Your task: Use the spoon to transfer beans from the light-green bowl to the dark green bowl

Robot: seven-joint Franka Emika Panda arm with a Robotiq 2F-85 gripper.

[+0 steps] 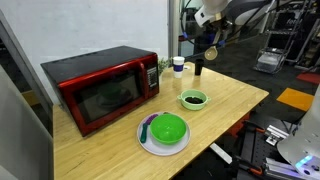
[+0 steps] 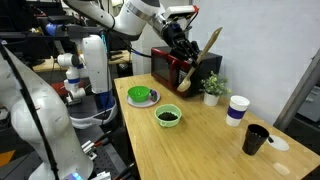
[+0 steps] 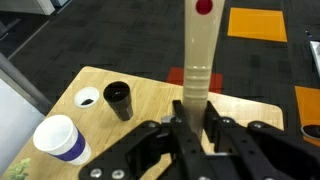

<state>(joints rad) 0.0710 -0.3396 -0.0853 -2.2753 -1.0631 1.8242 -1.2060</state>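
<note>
Up front in an exterior view, low and centre in the frame, the dark green bowl (image 1: 168, 129) sits on a white plate (image 1: 146, 141) on the wooden table (image 1: 100, 150). No beans can be made out inside it. Just behind, toward the middle of the frame, the light-green bowl (image 1: 193, 99) holds the dark beans (image 1: 193, 98), seemingly a full load. Farther back stand a white cup (image 1: 178, 65) and a black cup (image 1: 197, 68), with a red microwave (image 1: 100, 88) at left.

High in the upper part of the frame, well above both bowls, the claw (image 2: 188, 52) is clamped on the wooden spoon (image 2: 200, 60). The wrist view shows its fingers (image 3: 216, 118) pressed tight against the handle, which runs up the centre of the frame, with the two cups on the table below at left. The spoon carries nothing.

By the look of it, the spoon is in hand, but scooping and tipping beans into the larger bowl lie ahead.
</note>
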